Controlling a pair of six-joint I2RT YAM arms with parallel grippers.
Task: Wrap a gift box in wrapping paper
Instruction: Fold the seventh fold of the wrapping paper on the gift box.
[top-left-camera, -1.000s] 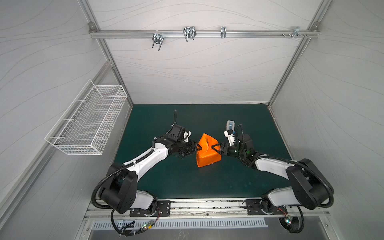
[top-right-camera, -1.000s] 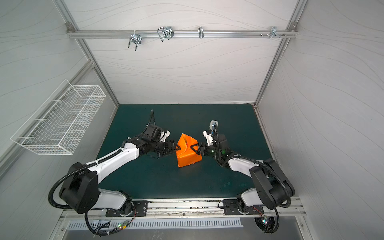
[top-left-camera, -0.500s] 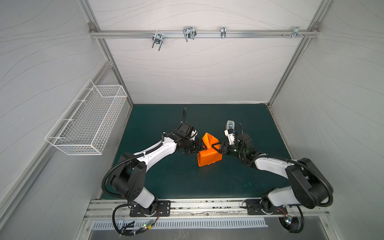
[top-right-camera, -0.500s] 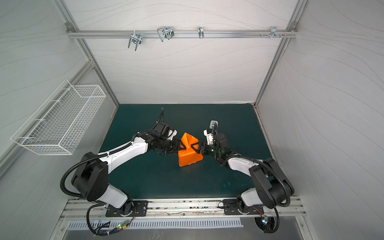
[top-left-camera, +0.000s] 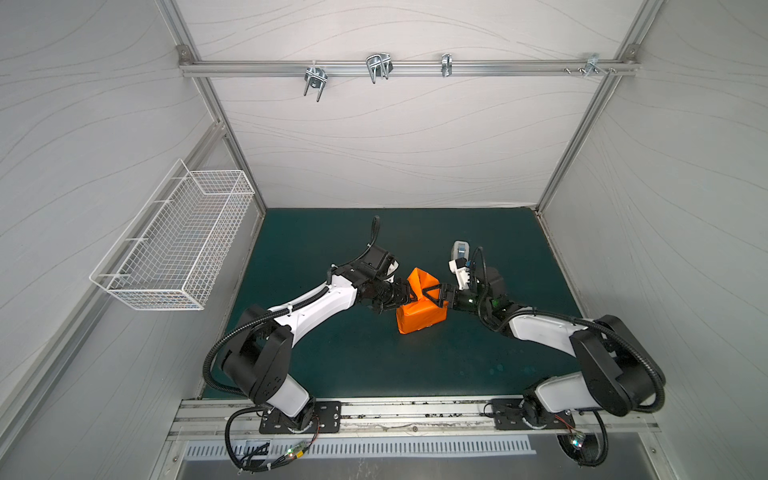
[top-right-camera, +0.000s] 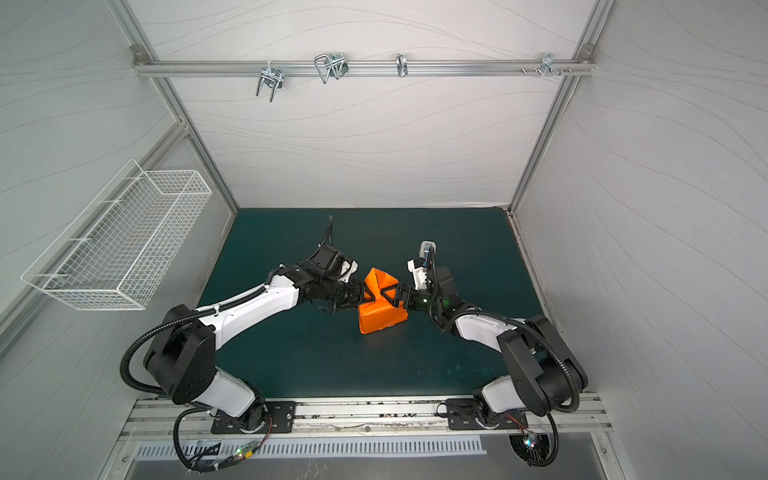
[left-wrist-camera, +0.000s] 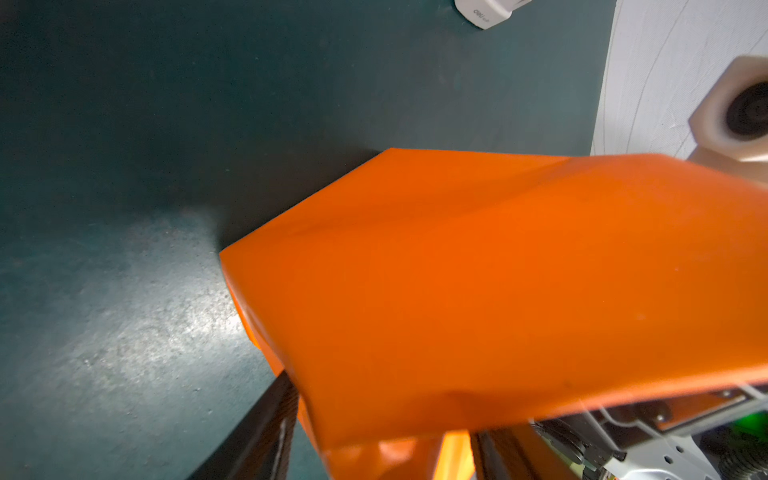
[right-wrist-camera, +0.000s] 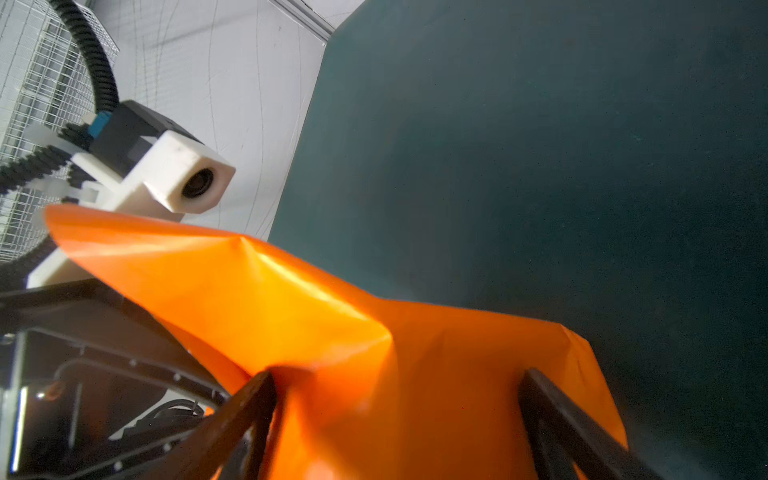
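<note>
Wrapping paper, orange and folded, sits as a boxy parcel in the middle of the green counter; the gift box is hidden. Right jaws stand wide around one end. Left jaws sit at the other end; I cannot tell if they squeeze. White wire basket hangs on the wall.

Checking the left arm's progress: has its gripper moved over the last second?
Yes. The left gripper has moved away from the wire basket, toward the tape dispenser's side, closer against the wrapping paper.
</note>
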